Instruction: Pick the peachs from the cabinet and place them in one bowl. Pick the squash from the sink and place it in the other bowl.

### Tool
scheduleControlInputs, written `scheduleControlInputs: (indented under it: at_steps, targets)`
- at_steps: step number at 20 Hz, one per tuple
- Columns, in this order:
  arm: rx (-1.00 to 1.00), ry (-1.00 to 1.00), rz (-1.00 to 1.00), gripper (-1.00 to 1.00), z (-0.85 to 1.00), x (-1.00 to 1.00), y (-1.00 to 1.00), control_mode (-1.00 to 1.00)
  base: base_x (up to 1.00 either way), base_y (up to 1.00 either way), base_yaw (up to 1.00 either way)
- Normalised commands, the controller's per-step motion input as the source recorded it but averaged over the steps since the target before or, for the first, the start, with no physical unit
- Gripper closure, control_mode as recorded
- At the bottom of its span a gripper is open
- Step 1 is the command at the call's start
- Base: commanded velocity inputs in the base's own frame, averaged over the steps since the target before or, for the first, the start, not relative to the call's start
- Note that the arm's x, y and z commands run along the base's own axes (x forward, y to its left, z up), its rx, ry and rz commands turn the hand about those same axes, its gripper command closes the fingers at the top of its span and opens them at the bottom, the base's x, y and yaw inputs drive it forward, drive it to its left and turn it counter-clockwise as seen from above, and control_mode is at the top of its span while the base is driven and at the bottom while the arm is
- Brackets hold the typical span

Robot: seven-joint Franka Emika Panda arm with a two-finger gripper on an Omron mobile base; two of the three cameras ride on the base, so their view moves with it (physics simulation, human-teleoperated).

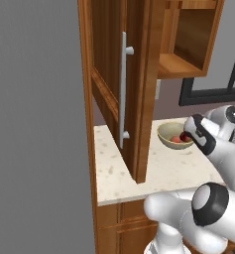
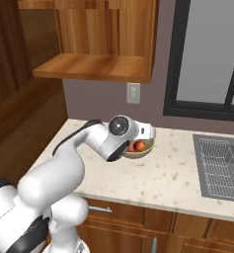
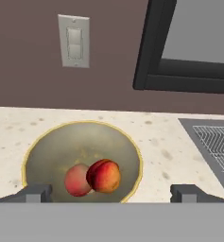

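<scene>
The white arm [image 2: 64, 168] bends forward over the countertop [image 2: 168, 178], its wrist angled down above the tan bowl [image 3: 42, 146]. The gripper [image 3: 111, 193] hangs just over the bowl's near rim, fingers [image 3: 35, 193] spread wide with nothing between them. Both peaches [image 3: 97, 177] lie touching in the bowl's bottom; round, they show no long axis, and the front one turns a dark crease upward. Their skin is orange-red with yellow patches. The bowl is smooth, shallow and round, on pale speckled stone. The wooden cabinet [image 1: 139, 74] stands open, its grey bar handle [image 1: 123, 89] upright. The wire-racked sink [image 2: 219, 165] lies to the right.
</scene>
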Motion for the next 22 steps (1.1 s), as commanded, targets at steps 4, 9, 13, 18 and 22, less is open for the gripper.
scheduleControlInputs:
  at_steps: [4,9,13,18,22]
  targets:
    - [0.0,0.0,0.0,-1.0,0.29,-0.62,0.0,-1.0,0.0,0.0,0.0]
    - [0.0,0.01,0.0,-1.0,0.42,-0.57,0.0,-1.0,0.0,0.0,0.0]
    - [0.0,0.0,-0.01,-1.0,0.4,-0.63,0.0,-1.0,0.0,0.0,0.0]
    - [0.0,0.03,-0.1,-1.0,0.4,-0.43,0.0,-1.0,0.0,0.0,0.0]
    - [0.0,0.14,-0.14,-1.0,0.33,-0.63,0.0,-1.0,0.0,0.0,0.0]
